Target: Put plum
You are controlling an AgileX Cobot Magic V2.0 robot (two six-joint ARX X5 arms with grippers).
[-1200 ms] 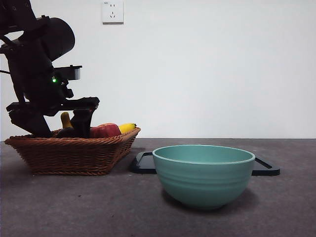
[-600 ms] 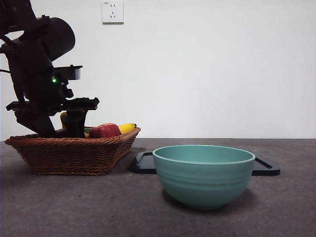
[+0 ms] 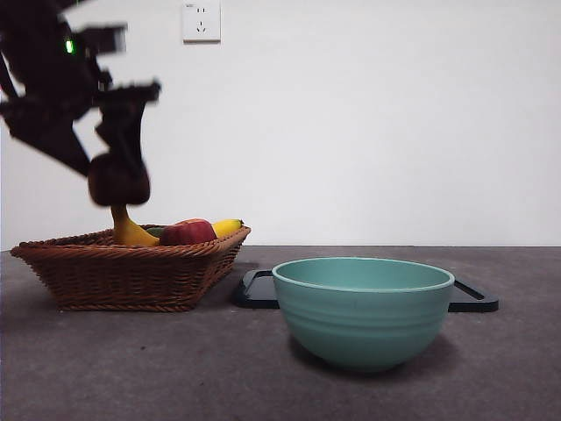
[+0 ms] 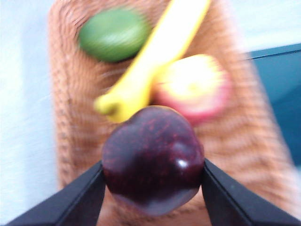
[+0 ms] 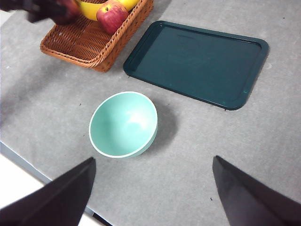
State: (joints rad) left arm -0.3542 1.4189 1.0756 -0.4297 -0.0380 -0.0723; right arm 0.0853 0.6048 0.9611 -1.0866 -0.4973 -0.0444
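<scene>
My left gripper [image 4: 153,176] is shut on the plum [image 4: 153,160], a glossy dark maroon fruit, and holds it in the air above the wicker basket [image 4: 70,117]. In the front view the gripper [image 3: 118,180] with the plum [image 3: 118,181] hangs above the basket's [image 3: 131,276] left part. The right wrist view shows the plum [image 5: 68,12] blurred at the top left over the basket [image 5: 89,44]. My right gripper [image 5: 150,188] is open and empty, high above the table's near side.
The basket holds a banana [image 4: 150,66], a red apple [image 4: 193,87] and a green fruit [image 4: 113,33]. A teal bowl [image 3: 364,307] stands in front, also seen in the right wrist view [image 5: 123,125]. A dark tray [image 5: 197,63] lies behind it.
My left gripper has risen out of the basket with the plum in its jaws, from rim level to well above it. The bowl and tray have not moved.
</scene>
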